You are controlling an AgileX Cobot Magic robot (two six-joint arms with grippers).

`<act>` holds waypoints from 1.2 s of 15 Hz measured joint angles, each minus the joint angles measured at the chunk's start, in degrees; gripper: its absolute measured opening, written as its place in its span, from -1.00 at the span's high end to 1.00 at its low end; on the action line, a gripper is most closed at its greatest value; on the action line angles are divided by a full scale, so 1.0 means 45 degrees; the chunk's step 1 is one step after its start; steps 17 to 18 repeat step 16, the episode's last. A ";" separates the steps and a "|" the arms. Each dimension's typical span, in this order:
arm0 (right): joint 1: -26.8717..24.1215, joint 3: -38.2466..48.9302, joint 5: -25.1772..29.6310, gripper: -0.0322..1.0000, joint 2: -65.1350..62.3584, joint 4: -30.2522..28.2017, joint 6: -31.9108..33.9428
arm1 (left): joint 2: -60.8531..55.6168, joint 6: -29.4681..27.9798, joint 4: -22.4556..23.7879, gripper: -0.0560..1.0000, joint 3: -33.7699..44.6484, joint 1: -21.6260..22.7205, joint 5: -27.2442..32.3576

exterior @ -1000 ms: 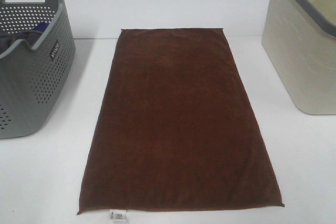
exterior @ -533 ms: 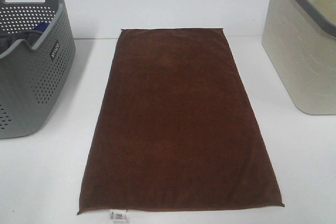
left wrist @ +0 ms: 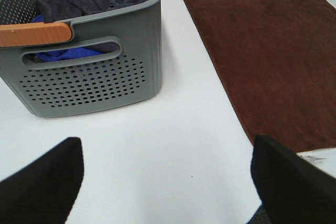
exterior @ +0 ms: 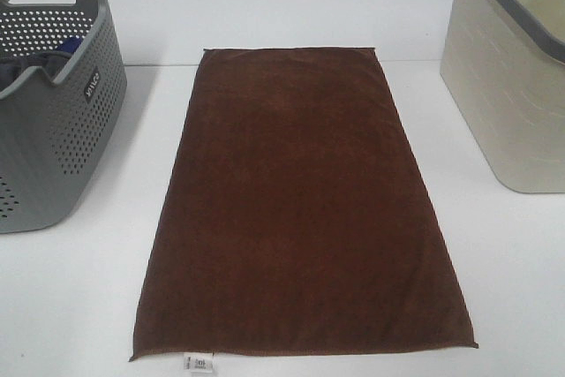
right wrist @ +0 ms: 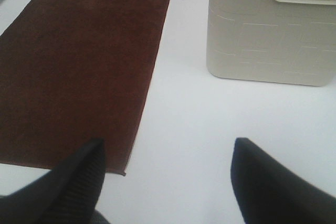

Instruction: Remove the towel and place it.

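Note:
The dark brown towel (exterior: 300,205) lies flat and spread out on the white table, its long side running front to back, with a small white tag (exterior: 199,363) at its front left corner. It also shows in the left wrist view (left wrist: 268,51) and the right wrist view (right wrist: 79,61). My left gripper (left wrist: 165,182) is open and empty, above bare table to the left of the towel's front edge. My right gripper (right wrist: 168,182) is open and empty, above bare table to the right of the towel's front right corner. Neither gripper shows in the high view.
A grey perforated basket (exterior: 62,121) with an orange-trimmed handle stands at the left, holding dark grey and blue cloths (left wrist: 89,1). A cream bin with a grey rim (exterior: 512,86) stands at the right. The table (exterior: 521,271) is white.

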 joint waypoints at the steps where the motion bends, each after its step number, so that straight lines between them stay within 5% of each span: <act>1: 0.0000 0.0000 0.0000 -0.33 0.0000 0.0013 0.0000 | 0.0000 0.0000 0.0000 -0.66 0.0000 0.0000 0.0000; 18: 0.0000 0.0000 0.0000 -0.33 0.0000 0.0013 0.0000 | 0.0000 0.0000 0.0000 -0.66 0.0000 0.0000 0.0000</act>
